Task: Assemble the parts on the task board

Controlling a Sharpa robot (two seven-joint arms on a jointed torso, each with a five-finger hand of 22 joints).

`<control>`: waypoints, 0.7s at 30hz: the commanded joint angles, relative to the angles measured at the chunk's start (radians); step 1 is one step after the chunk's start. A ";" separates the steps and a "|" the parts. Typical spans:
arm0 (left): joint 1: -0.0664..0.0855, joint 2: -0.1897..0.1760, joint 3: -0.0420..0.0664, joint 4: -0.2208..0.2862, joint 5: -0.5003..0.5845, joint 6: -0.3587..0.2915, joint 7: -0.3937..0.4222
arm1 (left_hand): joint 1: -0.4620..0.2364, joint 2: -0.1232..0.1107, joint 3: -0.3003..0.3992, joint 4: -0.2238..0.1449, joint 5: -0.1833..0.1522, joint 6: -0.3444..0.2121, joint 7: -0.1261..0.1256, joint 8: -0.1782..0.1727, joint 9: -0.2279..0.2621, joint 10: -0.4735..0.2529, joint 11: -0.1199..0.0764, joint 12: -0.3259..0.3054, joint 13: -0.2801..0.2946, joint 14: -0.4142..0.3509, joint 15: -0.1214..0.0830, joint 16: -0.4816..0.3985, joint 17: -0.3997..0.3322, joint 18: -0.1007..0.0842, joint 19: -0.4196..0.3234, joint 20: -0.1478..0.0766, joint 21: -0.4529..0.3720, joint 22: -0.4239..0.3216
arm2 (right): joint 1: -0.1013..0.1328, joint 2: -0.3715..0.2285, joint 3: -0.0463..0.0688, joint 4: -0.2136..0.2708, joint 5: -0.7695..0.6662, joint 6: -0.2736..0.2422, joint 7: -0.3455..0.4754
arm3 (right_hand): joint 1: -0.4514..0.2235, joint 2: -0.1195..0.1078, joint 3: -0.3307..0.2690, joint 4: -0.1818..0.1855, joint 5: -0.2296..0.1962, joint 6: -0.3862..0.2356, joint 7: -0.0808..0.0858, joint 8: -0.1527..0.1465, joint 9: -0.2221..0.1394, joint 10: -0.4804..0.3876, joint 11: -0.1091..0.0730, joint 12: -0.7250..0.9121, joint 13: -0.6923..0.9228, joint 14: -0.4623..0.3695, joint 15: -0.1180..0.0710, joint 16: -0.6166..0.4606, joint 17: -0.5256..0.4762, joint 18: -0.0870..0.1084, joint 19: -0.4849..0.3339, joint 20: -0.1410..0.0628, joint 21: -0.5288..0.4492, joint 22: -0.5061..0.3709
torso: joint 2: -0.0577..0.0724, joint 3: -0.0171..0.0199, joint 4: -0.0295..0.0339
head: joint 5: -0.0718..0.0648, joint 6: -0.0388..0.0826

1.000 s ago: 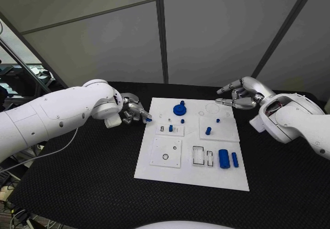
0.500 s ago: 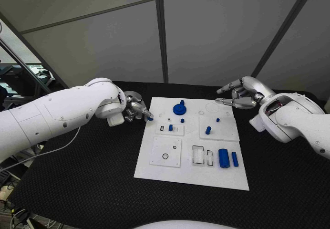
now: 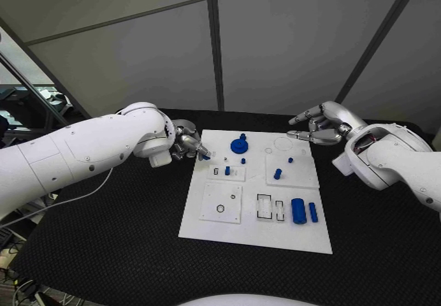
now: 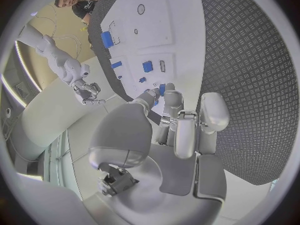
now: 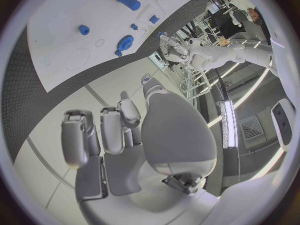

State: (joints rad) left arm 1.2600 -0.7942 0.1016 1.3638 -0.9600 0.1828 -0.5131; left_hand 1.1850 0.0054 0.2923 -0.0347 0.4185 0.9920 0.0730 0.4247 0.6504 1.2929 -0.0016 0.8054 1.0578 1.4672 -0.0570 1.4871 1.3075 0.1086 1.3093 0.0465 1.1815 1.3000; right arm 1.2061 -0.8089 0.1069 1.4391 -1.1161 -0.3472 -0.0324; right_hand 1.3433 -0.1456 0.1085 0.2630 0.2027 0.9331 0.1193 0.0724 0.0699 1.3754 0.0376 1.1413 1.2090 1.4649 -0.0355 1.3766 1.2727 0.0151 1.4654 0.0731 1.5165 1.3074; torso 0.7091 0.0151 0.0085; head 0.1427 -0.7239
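Note:
The white task board [image 3: 224,220] lies in the middle of the black table. My left hand [image 3: 187,144] hovers at the board's back left edge and pinches a small blue part [image 3: 204,155]; the left wrist view shows that part [image 4: 162,89] between the fingertips. Standing on the board are a blue gear with a knob [image 3: 239,145], small blue pegs [image 3: 278,173] and, near the front right, a blue cylinder [image 3: 297,211] beside a slimmer blue bar [image 3: 313,212]. My right hand [image 3: 317,127] hangs over the back right corner, fingers apart, holding nothing.
White inset plates with slots and holes [image 3: 222,204] cover the board's front left. Grey wall panels stand behind the table. In the right wrist view the board [image 5: 69,15] carries small pegs [image 5: 128,1] and the gear [image 5: 125,44].
My left hand has moved slightly right with the small blue part, still at the board's left edge. The right hand has stayed in place.

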 commanded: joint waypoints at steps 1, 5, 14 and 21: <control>0.011 0.011 -0.001 0.005 -0.013 0.033 -0.011 | 0.002 -0.018 0.242 -0.227 0.016 0.007 -0.001 0.009 0.004 0.012 -0.004 -0.002 -0.003 0.075 -0.009 0.006 0.177 -0.008 0.008 0.000 0.006 0.003 | 0.002 0.003 0.001 0.000 0.001 0.003 0.005 | -0.007 0.005 0.003 0.001 -0.006 0.010 0.000 -0.005 -0.001 0.002 -0.004 0.006 0.002 0.043 -0.007 -0.002 0.001 0.004 0.063 -0.004 -0.002 0.196 | 0.000 0.0005 -0.0003 | -0.001 0.001; 0.027 0.027 -0.010 0.002 0.003 0.093 -0.022 | 0.000 -0.028 0.250 -0.218 0.045 0.010 -0.004 0.011 0.010 0.018 -0.006 -0.001 -0.006 0.076 -0.011 0.009 0.180 -0.008 0.006 -0.002 0.005 0.004 | 0.002 0.005 0.001 -0.002 0.001 0.003 0.005 | -0.007 0.005 0.003 0.001 -0.006 0.010 0.000 -0.005 -0.001 0.002 -0.004 0.006 0.002 0.043 -0.007 -0.002 0.001 0.004 0.063 -0.004 -0.002 0.196 | 0.000 0.0002 -0.0006 | -0.003 -0.001; 0.063 0.085 -0.042 -0.041 0.017 0.241 -0.060 | 0.001 -0.047 0.265 -0.205 0.115 0.017 -0.007 0.009 0.026 0.032 -0.009 0.020 0.003 0.078 -0.014 0.015 0.186 -0.009 0.007 -0.006 0.013 0.014 | 0.002 0.009 0.001 -0.003 0.001 0.003 0.005 | -0.007 0.005 0.003 0.001 -0.006 0.010 0.000 -0.005 -0.001 0.002 -0.004 0.006 0.002 0.043 -0.007 -0.002 0.001 0.004 0.063 -0.004 -0.002 0.196 | 0.001 0.0007 0.0002 | -0.008 -0.004; 0.077 0.133 -0.062 -0.095 0.019 0.317 -0.088 | 0.002 -0.048 0.268 -0.202 0.120 0.017 -0.007 0.008 0.028 0.032 -0.009 0.022 0.004 0.077 -0.014 0.014 0.185 -0.009 0.008 -0.006 0.014 0.016 | 0.002 0.011 0.001 -0.003 0.001 0.002 0.005 | -0.007 0.005 0.003 0.001 -0.006 0.010 0.000 -0.005 -0.001 0.002 -0.004 0.006 0.002 0.043 -0.007 -0.002 0.001 0.004 0.063 -0.004 -0.002 0.196 | 0.001 0.0006 -0.0013 | -0.010 -0.010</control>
State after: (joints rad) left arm 1.3339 -0.6665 0.0397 1.2774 -0.9500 0.4191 -0.5693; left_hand 1.1816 -0.0348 0.3231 -0.0083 0.5344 1.0063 0.0661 0.4328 0.6778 1.3141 -0.0046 0.8208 1.0604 1.4677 -0.0642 1.4987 1.3075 0.1086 1.3130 0.0428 1.1920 1.3080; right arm 1.2061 -0.7986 0.1069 1.4349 -1.1160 -0.3471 -0.0325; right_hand 1.3433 -0.1456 0.1085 0.2630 0.2027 0.9331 0.1193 0.0724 0.0699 1.3754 0.0376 1.1413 1.2089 1.4649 -0.0355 1.3766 1.2725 0.0151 1.4654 0.0731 1.5165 1.3073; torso 0.7097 0.0156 0.0081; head 0.1328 -0.7325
